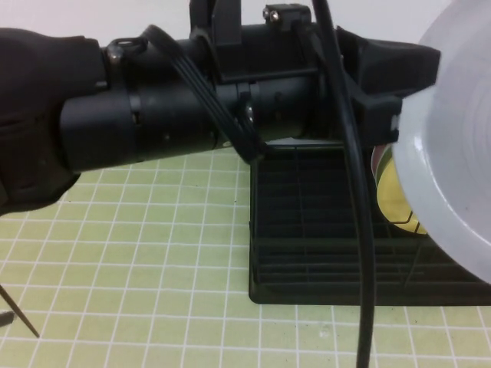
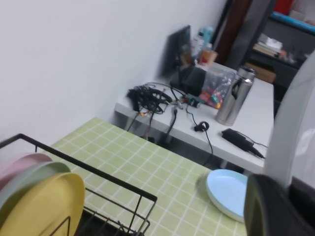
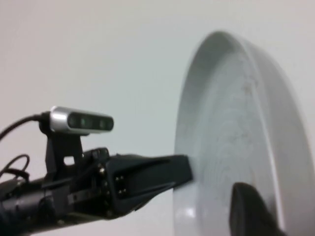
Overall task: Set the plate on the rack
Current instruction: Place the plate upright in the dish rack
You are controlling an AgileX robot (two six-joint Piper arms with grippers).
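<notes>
**Item 1: L gripper** (image 1: 397, 92). Nearest the high cam, with the L arm spanning the frame from the robot's left. Matte black plastic, blocky fingers closed tight on the rim of the grey plate (image 1: 460, 153). A black cable (image 1: 354, 199) hangs across in front.

**Item 2: grey plate** (task obj.). Round and shallow with a raised rim, smooth pale grey, slight sheen. Held upright in the air over the right end of the rack, not yet in a slot.

**Item 3: R gripper** (image 3: 252, 212). Dark, rounded, low against the plate's inner face. Whether it is gripping: cannot tell.

**Item 4: rack** (image 1: 307, 245). Black wire grid on a black tray base, rectangular, thin bars. It holds a yellow plate (image 2: 44, 206), green plate (image 2: 34, 178) and pink plate (image 2: 19, 163), standing on edge in a row and overlapping. All have a matte, plastic look.

**Item 5: mat** (image 1: 138, 268). Pale green with a white grid, flat.

**Item 6: blue plate** (image 2: 226, 191). Light blue, lying flat on the mat, well apart from the rack.

**Item 7: desk** (image 2: 256, 118). Far back, white, with a steel flask (image 2: 236, 96) and tangled cables.

**Step (est.):** carry phase, plate aloft above the rack, poss. a hand-over btwn arms.

**Next (est.):** keep the plate vertical, line its edge up w/ a free slot by the yellow plate, lower it edge-first, and release only once the bars take the wt.
</notes>
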